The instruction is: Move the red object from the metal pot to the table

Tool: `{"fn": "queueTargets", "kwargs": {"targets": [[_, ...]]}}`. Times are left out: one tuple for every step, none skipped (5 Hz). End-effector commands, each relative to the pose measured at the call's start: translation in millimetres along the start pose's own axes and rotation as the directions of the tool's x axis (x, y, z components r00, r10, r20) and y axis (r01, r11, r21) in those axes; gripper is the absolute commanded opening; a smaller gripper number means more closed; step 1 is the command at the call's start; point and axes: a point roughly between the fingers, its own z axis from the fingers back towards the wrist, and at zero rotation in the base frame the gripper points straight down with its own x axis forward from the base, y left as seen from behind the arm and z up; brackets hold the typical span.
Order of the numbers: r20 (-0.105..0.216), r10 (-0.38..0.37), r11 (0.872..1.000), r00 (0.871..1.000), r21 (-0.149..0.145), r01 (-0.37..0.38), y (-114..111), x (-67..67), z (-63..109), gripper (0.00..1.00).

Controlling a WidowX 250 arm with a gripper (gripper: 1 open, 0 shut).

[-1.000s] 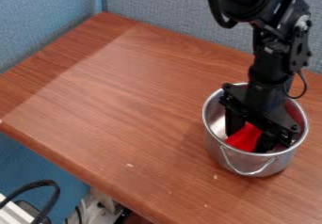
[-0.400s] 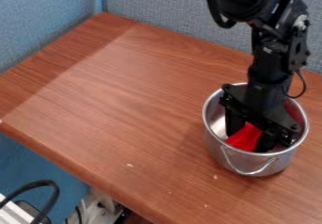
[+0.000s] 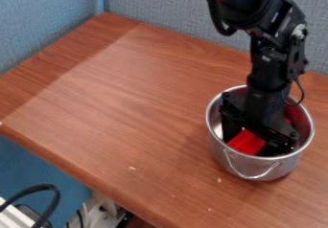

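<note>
"Camera view: where's the red block [image 3: 246, 142]?"

"Down at the fingertips of the black gripper [image 3: 251, 126], inside the metal pot [image 3: 260, 168]. Part of it shows bright red beside the dark fingers."

"Are the jaws open, or have they got it?"

"I can't tell. They're dark and overlap the block, so neither their spread nor any grip is clear."

"What's that other red patch?"

"It's on the pot's inner wall, across the jaws from the block, on the picture's right. I can't say whether it's a reflection."

"And around the jaws?"

"The pot's shiny rim circles them, and its thin wire handle [image 3: 251, 171] hangs on the outside, below them in the picture. The pot stands on the wooden table [image 3: 122, 107], which stretches well out to the picture's left of the jaws. Above them rises the black arm [image 3: 267, 55], with a grey partition [image 3: 167, 7] behind."
</note>
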Motion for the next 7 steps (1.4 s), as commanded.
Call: {"fn": "queueTargets", "kwargs": {"targets": [[0.015, 0.011, 1.0, 1.0, -0.001, -0.01, 4.3, -1.0, 12.4, 1.0], [0.007, 0.012, 1.0, 1.0, 0.0, -0.012, 6.5, -3.2, 16.2, 1.0], [0.001, 0.013, 1.0, 1.0, -0.003, -0.013, 8.5, -4.8, 19.4, 1.0], [-0.001, 0.014, 1.0, 1.0, -0.001, -0.014, 9.4, -5.3, 23.6, 1.0], [0.002, 0.014, 1.0, 1.0, 0.001, -0.014, 9.3, -4.6, 27.5, 1.0], [0.005, 0.014, 1.0, 1.0, -0.001, -0.014, 9.0, -3.7, 30.6, 1.0], [0.008, 0.014, 1.0, 1.0, -0.001, -0.014, 8.7, -3.0, 33.5, 1.0]]}}
